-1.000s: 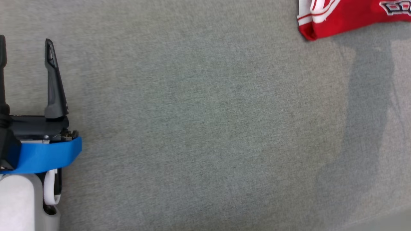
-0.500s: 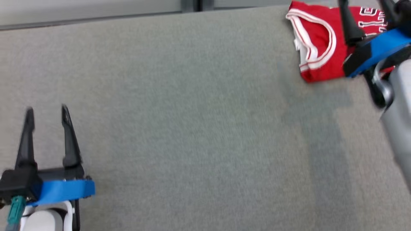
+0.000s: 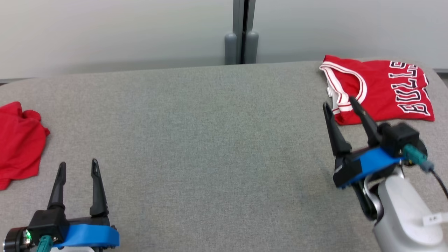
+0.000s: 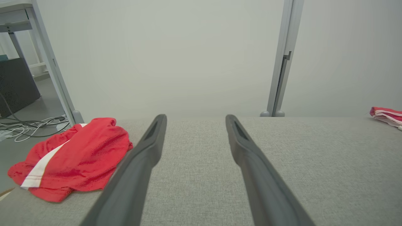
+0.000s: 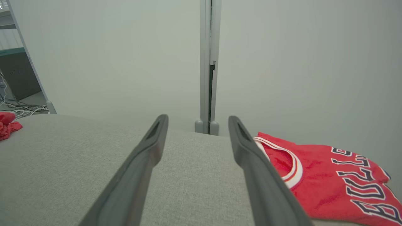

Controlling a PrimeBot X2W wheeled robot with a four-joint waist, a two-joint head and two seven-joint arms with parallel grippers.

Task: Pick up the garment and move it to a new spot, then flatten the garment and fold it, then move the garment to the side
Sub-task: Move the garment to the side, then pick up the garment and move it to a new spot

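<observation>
A red jersey [image 3: 381,87] with white trim and dark lettering lies folded flat at the far right of the grey table [image 3: 210,140]; the right wrist view has it at the lower right [image 5: 329,179]. A crumpled red garment [image 3: 19,140] with a white stripe lies at the table's left edge, bunched up in the left wrist view [image 4: 75,157]. My right gripper [image 3: 338,102] is open and empty, its tips just at the jersey's near edge. My left gripper [image 3: 78,163] is open and empty near the front left, to the right of the crumpled garment.
A pale wall with a grey vertical post [image 3: 241,31] stands behind the table's far edge. Left of the table are a metal frame leg [image 4: 53,69] and loose cables on the floor [image 4: 28,125].
The head view has swung upward, bringing the far edge, the wall and both garments into sight. My right gripper, over the jersey half a second ago, now sits in front of it.
</observation>
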